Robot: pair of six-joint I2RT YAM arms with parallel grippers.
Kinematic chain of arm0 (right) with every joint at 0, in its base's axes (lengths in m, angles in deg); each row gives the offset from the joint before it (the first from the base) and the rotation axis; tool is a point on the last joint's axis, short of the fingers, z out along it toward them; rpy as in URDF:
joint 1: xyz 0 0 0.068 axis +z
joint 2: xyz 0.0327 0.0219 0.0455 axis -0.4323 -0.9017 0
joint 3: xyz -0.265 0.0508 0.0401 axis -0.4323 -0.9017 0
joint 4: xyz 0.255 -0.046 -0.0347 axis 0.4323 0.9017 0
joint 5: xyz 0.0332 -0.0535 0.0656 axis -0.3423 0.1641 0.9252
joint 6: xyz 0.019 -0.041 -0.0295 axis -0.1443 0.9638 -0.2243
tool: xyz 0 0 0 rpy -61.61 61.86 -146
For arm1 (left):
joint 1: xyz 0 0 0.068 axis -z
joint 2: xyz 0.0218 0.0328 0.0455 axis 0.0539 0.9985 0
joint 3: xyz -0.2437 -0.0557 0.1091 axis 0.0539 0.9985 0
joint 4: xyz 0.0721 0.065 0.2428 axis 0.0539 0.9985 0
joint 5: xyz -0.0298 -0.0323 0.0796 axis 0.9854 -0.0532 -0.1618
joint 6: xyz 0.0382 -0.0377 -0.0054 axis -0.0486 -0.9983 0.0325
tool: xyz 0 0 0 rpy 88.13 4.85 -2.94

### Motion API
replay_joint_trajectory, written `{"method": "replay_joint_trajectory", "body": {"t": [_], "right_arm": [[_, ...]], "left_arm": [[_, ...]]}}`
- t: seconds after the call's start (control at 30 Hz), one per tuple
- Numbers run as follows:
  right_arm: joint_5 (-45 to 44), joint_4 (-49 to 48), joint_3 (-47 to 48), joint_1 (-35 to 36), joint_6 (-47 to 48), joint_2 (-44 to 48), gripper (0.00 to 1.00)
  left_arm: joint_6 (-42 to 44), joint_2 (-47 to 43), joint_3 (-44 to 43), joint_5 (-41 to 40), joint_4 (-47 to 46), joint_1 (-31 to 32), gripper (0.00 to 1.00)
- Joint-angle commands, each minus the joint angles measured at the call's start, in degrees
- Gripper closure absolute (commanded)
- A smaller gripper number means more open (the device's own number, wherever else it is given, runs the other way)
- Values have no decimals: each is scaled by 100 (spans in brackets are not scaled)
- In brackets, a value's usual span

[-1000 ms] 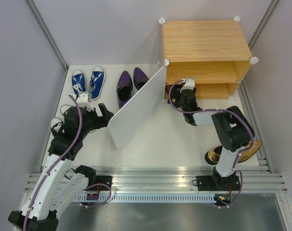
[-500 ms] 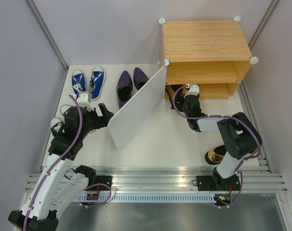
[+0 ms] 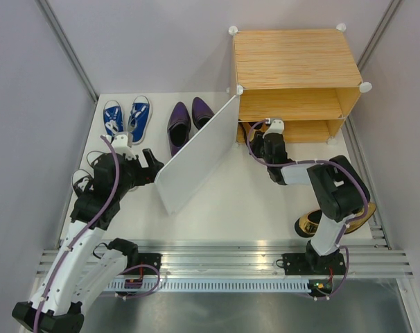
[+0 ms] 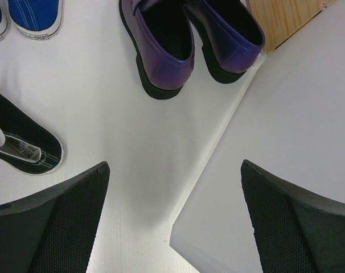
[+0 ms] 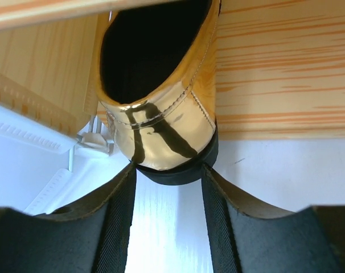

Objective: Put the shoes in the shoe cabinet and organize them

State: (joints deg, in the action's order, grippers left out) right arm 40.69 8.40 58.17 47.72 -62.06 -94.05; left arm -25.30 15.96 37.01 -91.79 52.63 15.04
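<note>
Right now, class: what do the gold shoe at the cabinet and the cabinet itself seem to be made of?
Gold shoe: probably patent or metallic synthetic leather, since its glossy heel mirrors dark shapes and shows stitched seams. Shoe cabinet: thin wood-grain panels, perhaps laminate, matte and striped, joined by white, plastic-looking corner connectors.

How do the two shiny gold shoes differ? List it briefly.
The shiny gold shoe at the light-wood cabinet points into the lower shelf, heel outward; the shiny gold shoe by the right arm's base lies on the open white table. The right end effector flanks the first's heel; the second is untouched, partly hidden by the arm. Both have a mirror-gold finish.
</note>
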Motion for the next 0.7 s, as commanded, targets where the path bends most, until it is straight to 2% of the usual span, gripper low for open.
{"method": "replay_joint_trajectory", "body": {"t": [0.0, 0.1, 0.2, 0.3, 0.43, 0.67], "right_arm": [[157, -257, 406, -49, 140, -180, 48], [166, -169, 574, -49, 211, -260, 47], [148, -196, 531, -49, 211, -190, 24], [8, -345, 408, -49, 237, -128, 14], [-98, -328, 477, -58, 316, -233, 11], [-239, -319, 881, -92, 369, -550, 13]], "left_arm": [[80, 22, 0, 192, -245, 24, 2], [80, 49, -9, 228, -245, 24, 2], [80, 66, -18, 263, -245, 24, 2], [80, 66, -18, 280, -245, 24, 2], [80, 75, -18, 315, -245, 24, 2], [89, 110, -9, 324, -245, 24, 2]]}}
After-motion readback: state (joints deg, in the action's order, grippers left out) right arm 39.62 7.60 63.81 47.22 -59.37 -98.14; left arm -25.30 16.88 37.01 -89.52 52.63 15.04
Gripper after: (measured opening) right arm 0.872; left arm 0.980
